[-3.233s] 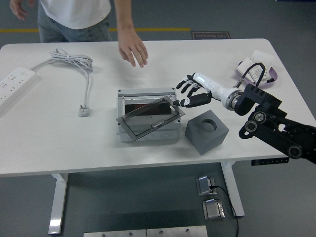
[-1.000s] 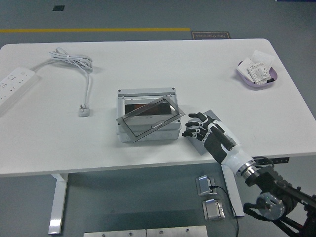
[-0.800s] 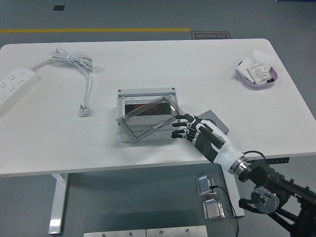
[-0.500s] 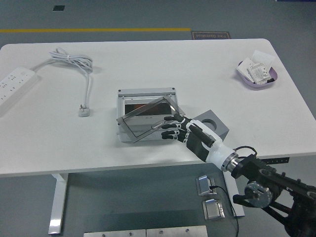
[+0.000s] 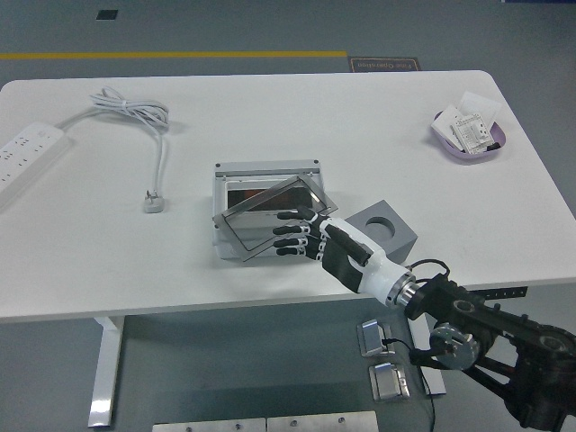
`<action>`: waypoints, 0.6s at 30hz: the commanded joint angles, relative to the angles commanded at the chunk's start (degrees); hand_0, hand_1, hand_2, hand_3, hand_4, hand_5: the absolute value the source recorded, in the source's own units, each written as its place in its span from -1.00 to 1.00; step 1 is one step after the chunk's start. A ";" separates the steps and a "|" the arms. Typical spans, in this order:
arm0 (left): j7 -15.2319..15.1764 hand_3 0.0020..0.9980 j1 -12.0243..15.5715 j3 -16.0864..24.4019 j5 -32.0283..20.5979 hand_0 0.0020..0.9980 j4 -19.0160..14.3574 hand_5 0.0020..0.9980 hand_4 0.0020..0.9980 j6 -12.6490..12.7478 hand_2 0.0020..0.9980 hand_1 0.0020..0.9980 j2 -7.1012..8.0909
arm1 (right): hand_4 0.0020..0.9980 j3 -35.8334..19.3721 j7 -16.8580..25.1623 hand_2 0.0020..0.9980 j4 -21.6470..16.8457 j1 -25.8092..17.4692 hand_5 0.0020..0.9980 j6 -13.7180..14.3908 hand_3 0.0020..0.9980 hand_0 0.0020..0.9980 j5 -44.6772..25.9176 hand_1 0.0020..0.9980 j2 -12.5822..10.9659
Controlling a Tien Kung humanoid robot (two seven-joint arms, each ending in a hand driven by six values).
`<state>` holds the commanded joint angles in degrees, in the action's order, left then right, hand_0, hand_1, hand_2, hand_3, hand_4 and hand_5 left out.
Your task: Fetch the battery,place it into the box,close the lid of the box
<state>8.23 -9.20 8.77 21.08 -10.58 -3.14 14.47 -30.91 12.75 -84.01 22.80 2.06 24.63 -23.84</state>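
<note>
The grey box (image 5: pixel 268 169) stands mid-table with its clear, dark-framed lid (image 5: pixel 250 222) lying askew across the opening, not seated flat. My right hand (image 5: pixel 293 232) reaches in from the lower right. Its black-and-white fingers (image 5: pixel 290 229) are stretched out flat over the lid's front right part and hold nothing. I cannot make out a battery; the inside of the box shows only a dark reflection. The left arm is out of view.
A grey block with a round hole (image 5: pixel 387 230) sits just right of the box, behind my forearm. A purple dish (image 5: pixel 454 148) with packets is at the far right. A power strip (image 5: pixel 27 148), its white cable (image 5: pixel 135 112) and plug (image 5: pixel 154 200) lie at the left.
The person at the far side has left. My right hand pulled back from beside the box to the near edge, then slid left over the grey block onto the lid.
</note>
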 joint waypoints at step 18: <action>0.44 0.37 -0.10 1.06 1.51 0.46 -0.05 -0.03 0.18 -0.13 0.46 0.50 -0.14 | 0.56 3.72 0.59 0.35 3.48 5.43 0.45 1.33 0.48 0.46 -0.11 0.29 4.90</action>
<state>8.67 -9.30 9.83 22.59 -10.63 -3.27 14.32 -27.19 13.34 -80.54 28.23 3.39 24.52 -18.94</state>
